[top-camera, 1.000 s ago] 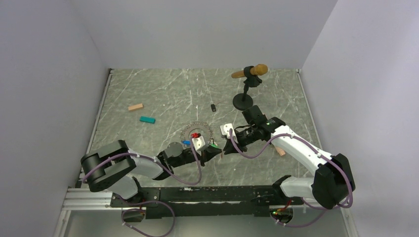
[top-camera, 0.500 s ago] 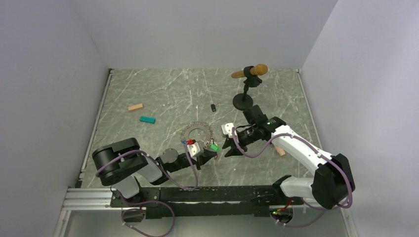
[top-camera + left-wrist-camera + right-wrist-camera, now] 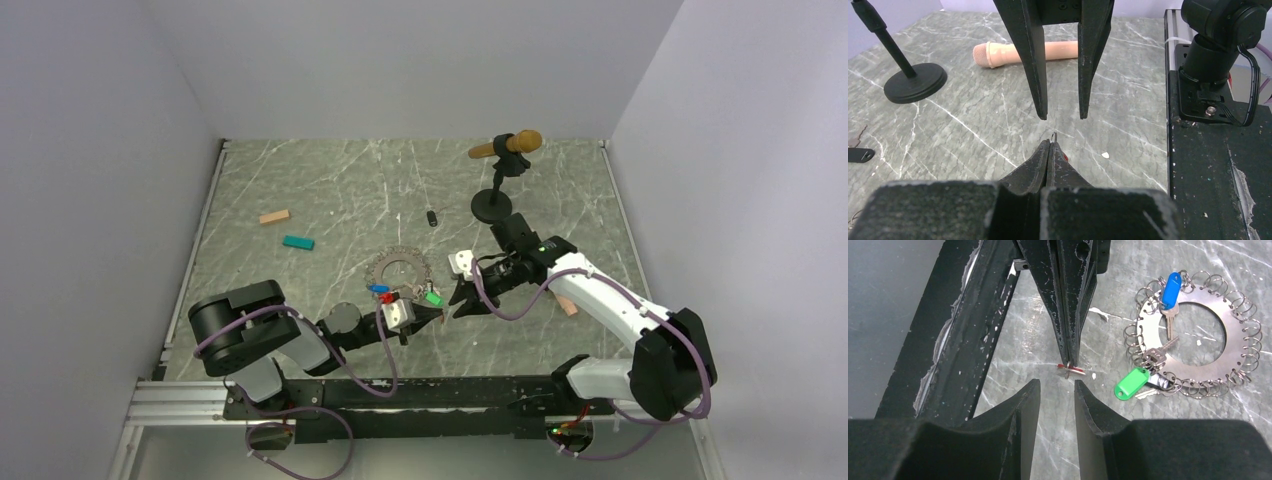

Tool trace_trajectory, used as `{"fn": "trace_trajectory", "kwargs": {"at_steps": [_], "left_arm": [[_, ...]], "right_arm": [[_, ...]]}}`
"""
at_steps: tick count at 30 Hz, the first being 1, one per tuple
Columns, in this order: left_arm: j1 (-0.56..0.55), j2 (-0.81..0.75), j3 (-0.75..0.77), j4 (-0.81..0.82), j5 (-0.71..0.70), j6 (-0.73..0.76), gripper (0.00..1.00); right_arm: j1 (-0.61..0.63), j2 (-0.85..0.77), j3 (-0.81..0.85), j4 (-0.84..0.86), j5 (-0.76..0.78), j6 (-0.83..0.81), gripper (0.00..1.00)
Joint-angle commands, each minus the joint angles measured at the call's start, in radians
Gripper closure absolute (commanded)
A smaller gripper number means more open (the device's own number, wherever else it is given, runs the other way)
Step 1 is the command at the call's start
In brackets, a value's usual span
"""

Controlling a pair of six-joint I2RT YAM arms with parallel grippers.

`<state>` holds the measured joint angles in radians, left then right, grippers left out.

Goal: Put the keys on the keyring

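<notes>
The keyring (image 3: 1239, 347) is a flat metal ring edged with small wire loops, lying on the marble table; it also shows in the top view (image 3: 398, 268). A blue-tagged key (image 3: 1171, 290) and a green-tagged key (image 3: 1131, 383) lie at its edge. My left gripper (image 3: 1050, 145) is shut on a red-tagged key (image 3: 1074, 369), whose small wire loop pokes out past the tips. My right gripper (image 3: 1057, 386) is open and empty. It faces the left gripper tip to tip, just short of the red key. In the top view they meet at the near right of the keyring (image 3: 447, 310).
A black microphone stand base (image 3: 490, 207) with an orange microphone (image 3: 510, 145) stands behind the right arm. A pink microphone (image 3: 1023, 52) lies near the right arm. A small black fob (image 3: 431, 217), a tan block (image 3: 274, 216) and a teal block (image 3: 297, 242) lie farther back.
My left arm has folded and drawn its shut gripper slightly towards the near edge. The green tag now lies uncovered. The right gripper has hardly moved.
</notes>
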<state>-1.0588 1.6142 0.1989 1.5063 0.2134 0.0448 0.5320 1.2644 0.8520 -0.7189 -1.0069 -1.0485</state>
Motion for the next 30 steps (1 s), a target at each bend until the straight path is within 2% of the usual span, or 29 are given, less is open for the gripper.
{"fn": "trace_trajectory", "kwargs": {"at_steps": [1, 14, 22, 30], "left_arm": [[-0.013, -0.018, 0.027, 0.160, 0.024, 0.023, 1.00], [-0.018, -0.042, 0.037, 0.160, 0.014, 0.013, 1.00], [-0.021, -0.046, 0.041, 0.160, 0.008, -0.001, 1.00], [-0.023, -0.045, 0.042, 0.160, 0.005, -0.008, 1.00]], "right_arm": [[0.004, 0.000, 0.025, -0.017, -0.070, -0.041, 0.65], [0.020, 0.001, 0.022, -0.010, -0.071, -0.038, 0.73], [0.023, -0.003, 0.022, 0.004, -0.065, -0.022, 0.85], [0.030, -0.003, 0.023, 0.025, -0.050, 0.006, 0.91]]}}
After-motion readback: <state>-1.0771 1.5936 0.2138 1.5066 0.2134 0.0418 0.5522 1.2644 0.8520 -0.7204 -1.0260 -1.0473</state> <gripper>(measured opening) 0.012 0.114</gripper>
